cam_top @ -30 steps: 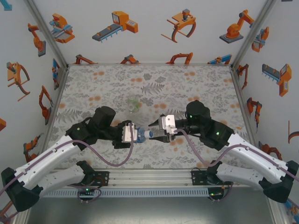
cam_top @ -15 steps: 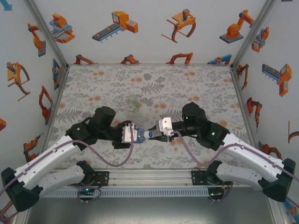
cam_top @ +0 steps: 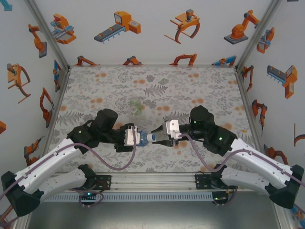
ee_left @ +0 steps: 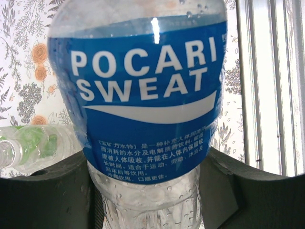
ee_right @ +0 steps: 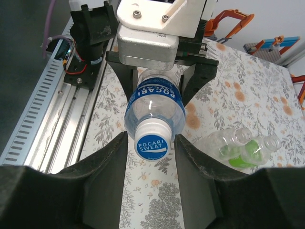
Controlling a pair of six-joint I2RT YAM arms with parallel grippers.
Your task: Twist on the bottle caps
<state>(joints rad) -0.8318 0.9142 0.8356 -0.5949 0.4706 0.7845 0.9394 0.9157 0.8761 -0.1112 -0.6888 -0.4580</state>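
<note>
My left gripper (cam_top: 137, 137) is shut on the blue-labelled bottle (ee_left: 147, 95), gripping its lower body and holding it level above the table with its neck pointing right. A white cap with a blue top (ee_right: 152, 141) sits on the bottle's (ee_right: 155, 107) mouth. My right gripper (ee_right: 150, 144) straddles this cap with its jaws open. A narrow gap shows on each side between the cap and the black fingers (ee_right: 107, 176). From the top view, the two grippers meet nose to nose at the cap (cam_top: 150, 137), the right gripper (cam_top: 156, 137) coming from the right.
A green-tinted bottle (ee_right: 252, 152) and a colourless bottle (ee_right: 224, 140) lie on their sides together on the flowered table behind the grippers, and also show from above (cam_top: 137, 106). The aluminium rail (cam_top: 152, 183) with the arm bases runs along the near edge.
The right wrist shifted slightly left toward the bottle, then back right, staying at the cap. The left gripper and its bottle have not moved.
</note>
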